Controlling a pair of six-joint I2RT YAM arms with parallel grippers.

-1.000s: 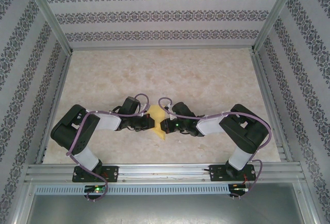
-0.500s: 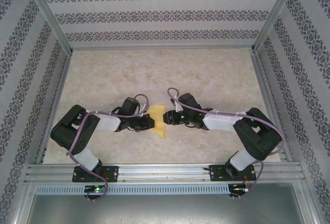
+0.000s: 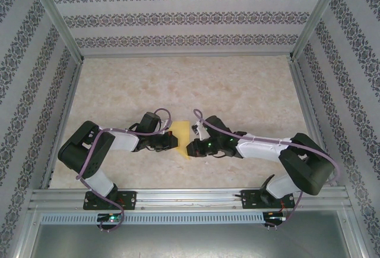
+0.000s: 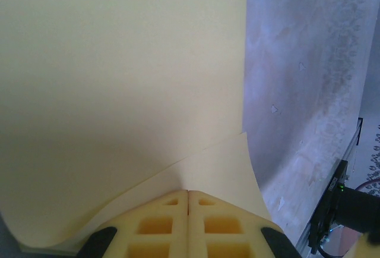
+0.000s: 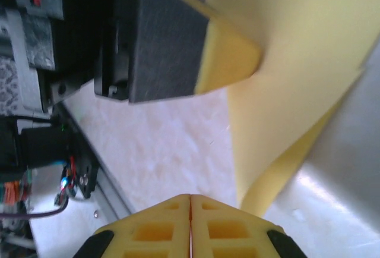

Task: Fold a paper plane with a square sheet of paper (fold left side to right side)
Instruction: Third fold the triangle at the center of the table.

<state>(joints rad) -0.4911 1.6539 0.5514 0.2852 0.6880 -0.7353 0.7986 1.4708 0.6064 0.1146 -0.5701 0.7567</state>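
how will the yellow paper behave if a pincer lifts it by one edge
Probably floppy: the yellow paper curves loosely at the left pincer. Likely very light, being a thin sheet, so it may slide when pushed.

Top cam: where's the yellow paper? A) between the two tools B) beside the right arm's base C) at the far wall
A: the paper sits between the left tool and the right tool, which meet over it.
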